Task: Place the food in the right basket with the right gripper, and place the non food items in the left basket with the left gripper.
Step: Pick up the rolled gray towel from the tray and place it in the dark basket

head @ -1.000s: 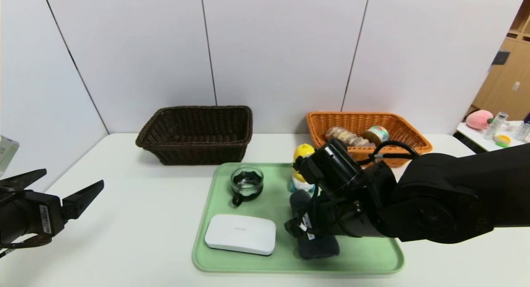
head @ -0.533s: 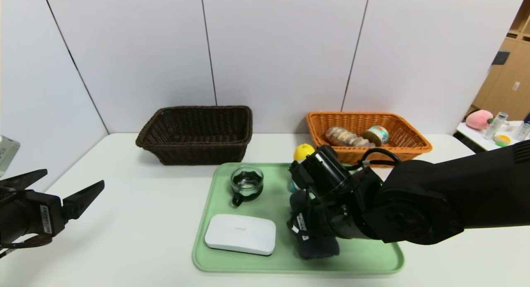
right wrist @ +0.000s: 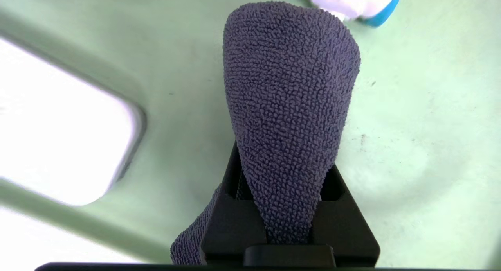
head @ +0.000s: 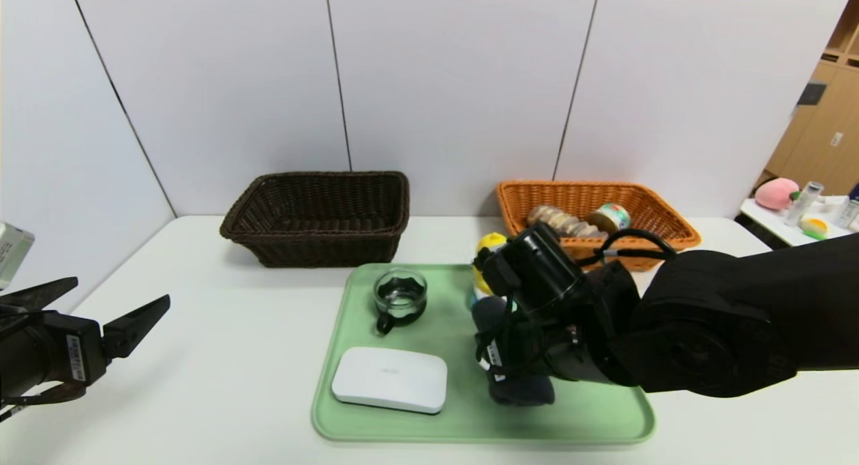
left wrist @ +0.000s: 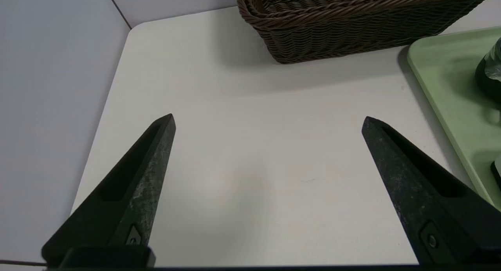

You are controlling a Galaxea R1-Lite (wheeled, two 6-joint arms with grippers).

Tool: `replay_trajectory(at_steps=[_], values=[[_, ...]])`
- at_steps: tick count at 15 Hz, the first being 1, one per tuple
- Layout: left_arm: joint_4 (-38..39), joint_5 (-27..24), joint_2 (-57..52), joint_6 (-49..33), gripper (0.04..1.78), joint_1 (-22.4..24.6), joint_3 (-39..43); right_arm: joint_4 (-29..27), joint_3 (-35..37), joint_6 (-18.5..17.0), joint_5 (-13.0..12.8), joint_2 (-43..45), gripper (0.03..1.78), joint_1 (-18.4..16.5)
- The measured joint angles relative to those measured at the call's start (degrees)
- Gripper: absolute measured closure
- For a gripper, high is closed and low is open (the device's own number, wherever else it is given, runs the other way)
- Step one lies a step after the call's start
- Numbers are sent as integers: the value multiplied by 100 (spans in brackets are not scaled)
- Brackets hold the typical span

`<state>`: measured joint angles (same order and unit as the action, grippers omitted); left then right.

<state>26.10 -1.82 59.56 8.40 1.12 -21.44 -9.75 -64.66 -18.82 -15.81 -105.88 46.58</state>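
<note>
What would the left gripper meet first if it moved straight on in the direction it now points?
Probably bare white table: the open left gripper aims slightly downward. Beyond that lies the dark brown wicker basket, though depth is unclear.

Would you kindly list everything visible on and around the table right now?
Dark basket: one, dark brown, table's rear left.
Orange basket: one, orange-tan, rear right.
Bread roll: one, brown swirled, in orange basket.
Tin: one, green label, in orange basket.
Tray: one, green, centre.
Glass cup: one, clear, black handle, on tray.
White box: one, on tray.
Duck toy: one, yellow, on tray.
Cloth: one, dark grey, in right gripper.
Left gripper: open, over table's left.
Right gripper: shut on cloth.
</note>
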Motion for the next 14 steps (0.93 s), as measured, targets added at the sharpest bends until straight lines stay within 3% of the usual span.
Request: replay_trajectory(at_steps=[4,7,10,14], values=[[35,4,-6,0,13,0,0,190,-124,477,-1,670,155,80],[41,15,-39,-24,13,2,12,1090,-190,1020,46,858,155,129],[2,9,-124,-16,13,4,45,1785,-588,1429,62,599,155,123],[-2,9,-172,30,13,6,44,1887,-1565,1725,-9,-160,155,38]])
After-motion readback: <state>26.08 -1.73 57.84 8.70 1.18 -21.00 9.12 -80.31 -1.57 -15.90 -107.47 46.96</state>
